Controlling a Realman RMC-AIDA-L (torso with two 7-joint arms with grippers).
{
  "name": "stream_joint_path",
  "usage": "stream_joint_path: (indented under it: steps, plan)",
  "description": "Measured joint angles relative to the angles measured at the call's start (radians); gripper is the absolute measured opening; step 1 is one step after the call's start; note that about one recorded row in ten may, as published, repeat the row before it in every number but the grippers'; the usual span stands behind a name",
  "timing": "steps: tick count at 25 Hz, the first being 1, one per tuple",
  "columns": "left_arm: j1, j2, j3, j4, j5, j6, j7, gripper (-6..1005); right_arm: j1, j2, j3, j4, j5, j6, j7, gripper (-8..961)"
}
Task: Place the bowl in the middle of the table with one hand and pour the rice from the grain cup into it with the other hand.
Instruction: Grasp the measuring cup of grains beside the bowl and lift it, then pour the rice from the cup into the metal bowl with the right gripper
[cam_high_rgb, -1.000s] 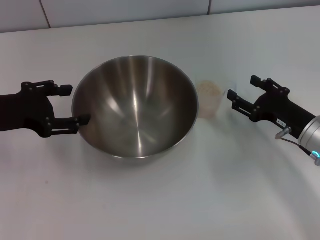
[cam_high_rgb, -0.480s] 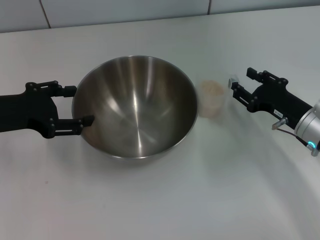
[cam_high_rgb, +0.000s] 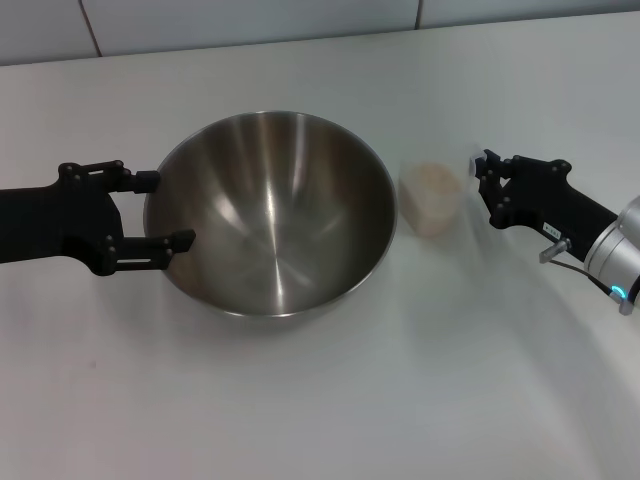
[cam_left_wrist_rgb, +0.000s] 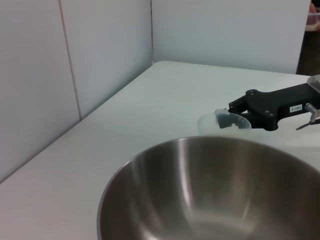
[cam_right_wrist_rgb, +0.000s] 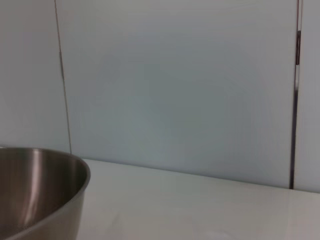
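1. The right end effector (cam_high_rgb: 482, 178) sits just beside the grain cup (cam_high_rgb: 432, 198); its fingers stand a little apart, closing.
2. The cup, filled with rice (cam_high_rgb: 433, 177), looks thin and light, likely to flex; a gentle grip on its clear handle seems best.
3. The left end effector (cam_high_rgb: 165, 210) is spread wide at the rim of the bowl (cam_high_rgb: 270, 210), not closed on it.
4. The bowl, mid-bench (cam_high_rgb: 320, 400), looks stiff, smooth and slippery; its rim seems the best hold.

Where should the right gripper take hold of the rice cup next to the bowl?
By the clear handle on the cup's right side, coming in level from the right gripper side. It stands upright, full of rice, and the bowl blocks the opposite side.
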Motion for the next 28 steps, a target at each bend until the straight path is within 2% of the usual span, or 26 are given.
stream_joint_path:
  steps: [6,15,20,25,26,28]
  plan:
    - [-0.001,0.0,0.002,0.0,0.0,0.0,0.0,811,0.001,0.001,0.004,0.011,0.0,-0.001,-0.026,11]
    - [-0.001,0.002,0.003,0.002,0.0,0.004,-0.001,812,-0.003,0.001,0.089,0.01,0.0,-0.025,-0.037,7]
    - [-0.002,0.002,0.003,0.003,0.0,0.016,-0.001,812,-0.008,-0.001,0.134,0.004,0.0,-0.112,-0.052,8]
    - [-0.002,0.002,0.003,0.007,0.0,0.023,-0.001,812,-0.009,-0.001,0.184,0.041,0.0,-0.257,-0.241,10]
    - [-0.002,0.002,0.003,0.007,0.0,0.023,-0.001,811,-0.003,-0.001,0.204,0.087,0.0,-0.309,-0.364,10]
    - [-0.002,0.001,0.003,0.011,0.0,0.033,-0.001,811,0.002,-0.001,0.21,0.111,0.0,-0.331,-0.428,11]
